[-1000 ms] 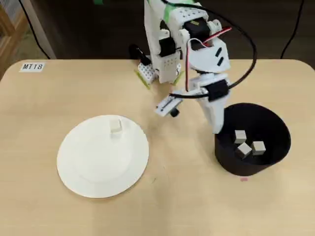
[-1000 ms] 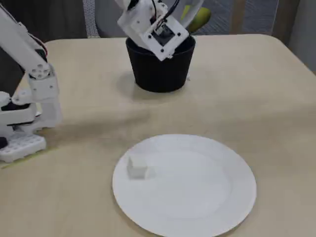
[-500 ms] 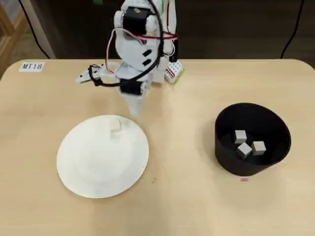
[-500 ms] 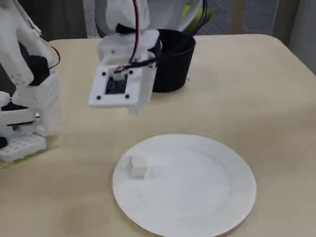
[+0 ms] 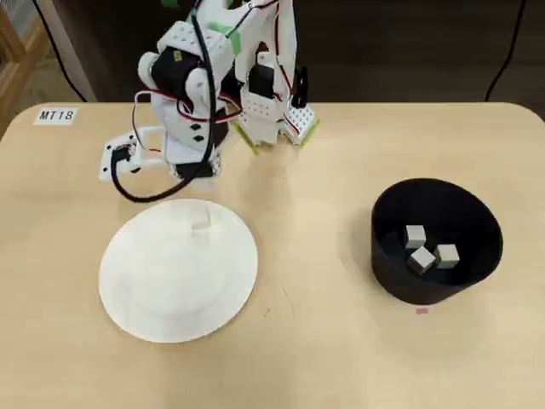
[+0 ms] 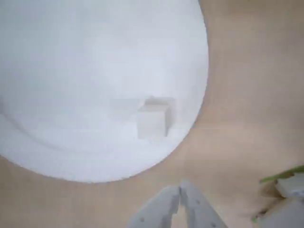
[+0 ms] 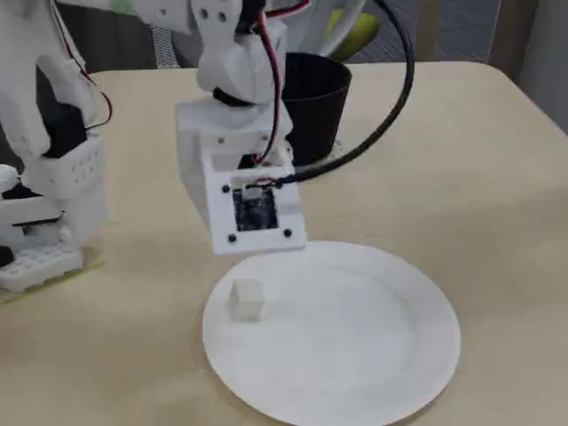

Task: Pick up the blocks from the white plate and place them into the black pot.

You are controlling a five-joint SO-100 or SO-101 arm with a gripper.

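In the fixed view, the large round flat white plate (image 7: 355,364) lies nearest on the pale wooden table (image 7: 461,177). One small off-white cube (image 7: 248,298) sits on its left part, close to the rim and clear of everything else. The wrist view shows the same cube (image 6: 153,118) just inside the plate's edge (image 6: 95,57), with bare plate all round it.

Just beyond the plate hangs the white robot arm (image 7: 240,133). Its fingers (image 6: 180,202) enter the wrist view from the bottom edge, above bare table. The two tips are pressed together with nothing between them, so they are closed and empty, a little short of the cube.

The cube looks stiff, light and smooth-faced, probably wood or plastic. It should neither crush nor sag. The likely risk is sliding: a light block on a slick plate could skate away if one finger touches first. The fingers would have to open wider than the cube and close squarely on two opposite flat sides, low on the body, not across corners.

Farthest off stands the matte black round pot (image 7: 311,106), well apart from the plate. The overhead view shows three more pale cubes (image 5: 423,250) lying close together on its floor (image 5: 460,230).
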